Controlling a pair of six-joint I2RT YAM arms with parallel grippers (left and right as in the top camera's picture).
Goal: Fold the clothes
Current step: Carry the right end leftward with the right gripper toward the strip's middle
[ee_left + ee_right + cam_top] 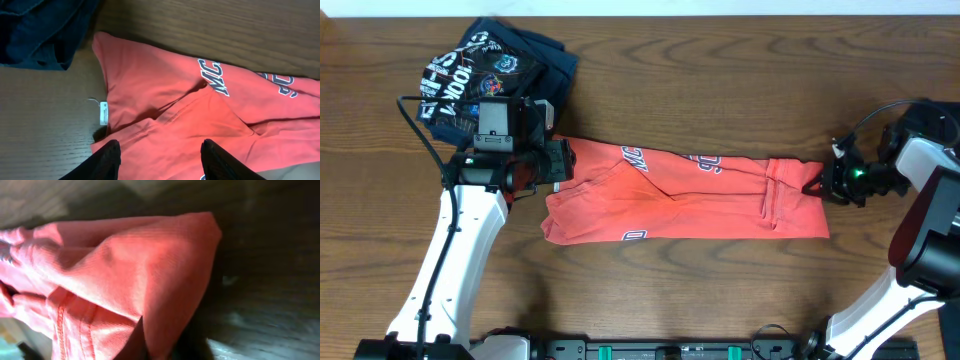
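Here, rumpled coral-red T-shirt (pixel 670 205) on woodgrain table (pixel 720 80).

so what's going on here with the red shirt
Two robot arms are folding clothes on a wooden table. A coral-red T-shirt lies across the middle as a long, narrow strip. The right hand is shut on the fabric at the strip's right end. The left hand hangs open over its left end, gripping nothing. A navy printed garment lies bunched just beyond the left end.
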